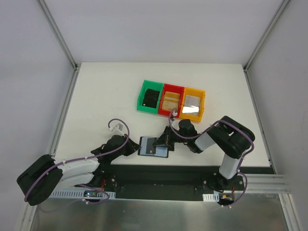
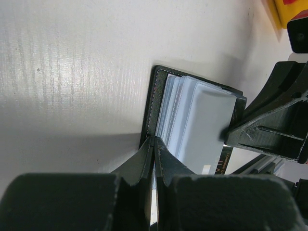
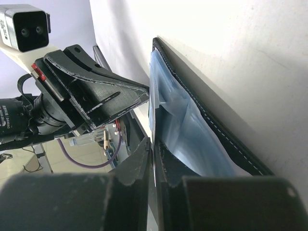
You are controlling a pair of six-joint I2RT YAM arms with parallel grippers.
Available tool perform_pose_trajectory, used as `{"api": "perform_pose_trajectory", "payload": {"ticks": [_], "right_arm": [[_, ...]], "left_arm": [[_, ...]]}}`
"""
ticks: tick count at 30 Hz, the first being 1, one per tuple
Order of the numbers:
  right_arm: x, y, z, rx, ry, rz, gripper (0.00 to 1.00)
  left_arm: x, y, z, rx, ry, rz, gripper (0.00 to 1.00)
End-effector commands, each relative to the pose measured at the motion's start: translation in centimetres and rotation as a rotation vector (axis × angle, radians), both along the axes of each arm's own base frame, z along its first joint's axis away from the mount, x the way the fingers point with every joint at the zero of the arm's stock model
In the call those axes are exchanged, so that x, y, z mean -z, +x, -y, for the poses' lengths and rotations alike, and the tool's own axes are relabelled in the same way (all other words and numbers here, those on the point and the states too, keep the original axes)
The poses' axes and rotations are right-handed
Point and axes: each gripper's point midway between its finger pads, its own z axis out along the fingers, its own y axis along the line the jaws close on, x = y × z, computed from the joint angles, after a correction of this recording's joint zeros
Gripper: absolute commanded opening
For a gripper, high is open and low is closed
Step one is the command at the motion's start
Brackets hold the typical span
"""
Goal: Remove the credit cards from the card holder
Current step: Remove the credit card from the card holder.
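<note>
The black card holder lies open near the table's front edge, its pale blue inner sleeves fanned upward. My left gripper is shut on the black cover's near edge at the holder's left side. Near the holder's middle my right gripper is closed on a thin pale edge that lines up with the outermost sleeve. A dark credit card pokes out just below the right fingertips; the pinched edge looks like this card's.
Three small bins stand in a row behind the holder: green with a black item, red, yellow. The table's front edge and both arm bases lie just in front of the holder. A white camera sits on the left arm.
</note>
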Motion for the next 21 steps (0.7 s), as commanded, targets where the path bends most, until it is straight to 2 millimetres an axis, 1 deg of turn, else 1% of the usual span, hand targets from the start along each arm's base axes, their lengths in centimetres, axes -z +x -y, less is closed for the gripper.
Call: {"api": "perform_pose_trajectory", "payload": {"ticks": [1,4,9,17,21], "right_arm": [[-2.5,0.4,-0.3,-0.02,0.074,0.085,0.09],[-2.5,0.4,-0.2,-0.019,0.074,0.087,0.08],[-2.5,0.3,0.1,-0.018,0.073,0.091,0.01],[-2.6,0.2,0.6,-0.02,0.071,0.093,0.01],[-2.6,0.2,0.9,-0.022,0.059,0.101,0.01]], "left_arm": [[4.3,-2.4,-3.5,-0.024,0.153,-0.106,0.0],[4.3,-2.3,-3.5,-0.03,0.153,-0.104,0.0],[4.3,-2.4,-3.5,-0.029,0.152,-0.103,0.0],[3.9,-2.3,-3.3,-0.023,0.139,-0.09,0.0],[3.0,-1.9,-2.9,-0.013,0.115,-0.049,0.0]]}}
